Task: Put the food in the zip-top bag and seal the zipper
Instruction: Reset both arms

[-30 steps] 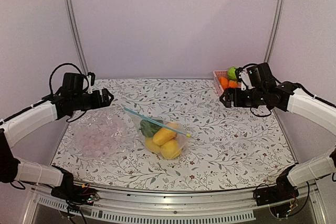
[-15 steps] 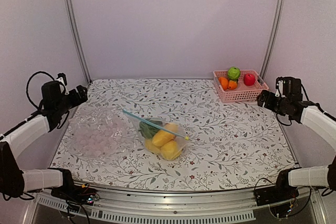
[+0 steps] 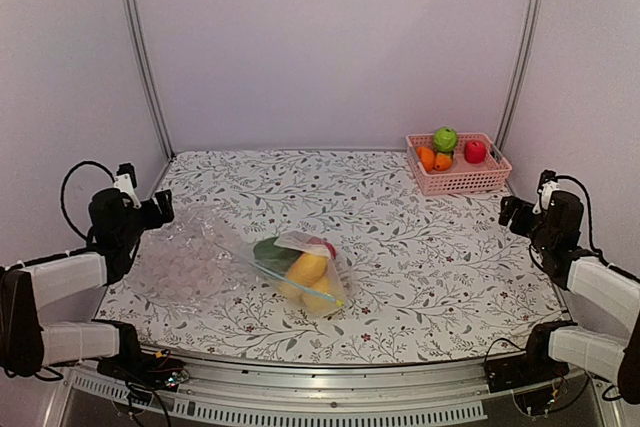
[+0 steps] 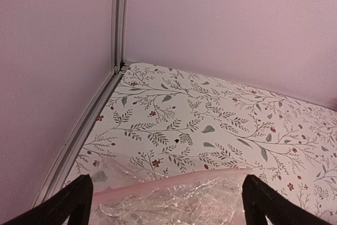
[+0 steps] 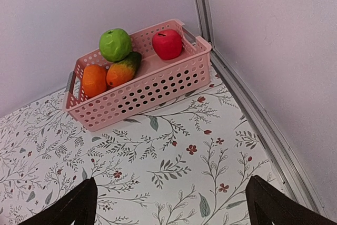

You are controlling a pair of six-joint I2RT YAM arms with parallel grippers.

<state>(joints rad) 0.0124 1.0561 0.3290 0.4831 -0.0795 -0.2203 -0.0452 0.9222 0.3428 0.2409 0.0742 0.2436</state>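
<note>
The zip-top bag (image 3: 300, 269) lies on its side mid-table in the top view, holding yellow food (image 3: 307, 268), a green piece (image 3: 270, 249) and a bit of red. Its blue-teal zipper (image 3: 275, 272) runs along the near-left edge; I cannot tell whether it is pressed closed. My left gripper (image 3: 160, 209) is open and empty at the table's left side, well apart from the bag. My right gripper (image 3: 508, 213) is open and empty at the right side. The bag is out of both wrist views.
Other crinkled clear plastic (image 3: 190, 252) lies left of the bag and shows between the left fingers (image 4: 168, 201). A pink lattice basket (image 3: 458, 175) with a green apple, red apple and orange pieces stands back right, also in the right wrist view (image 5: 142, 85).
Both arms have drawn back and down to the table's sides. The bag has tipped over to the front left and now lies flatter, its strip lower and nearer the front.
</note>
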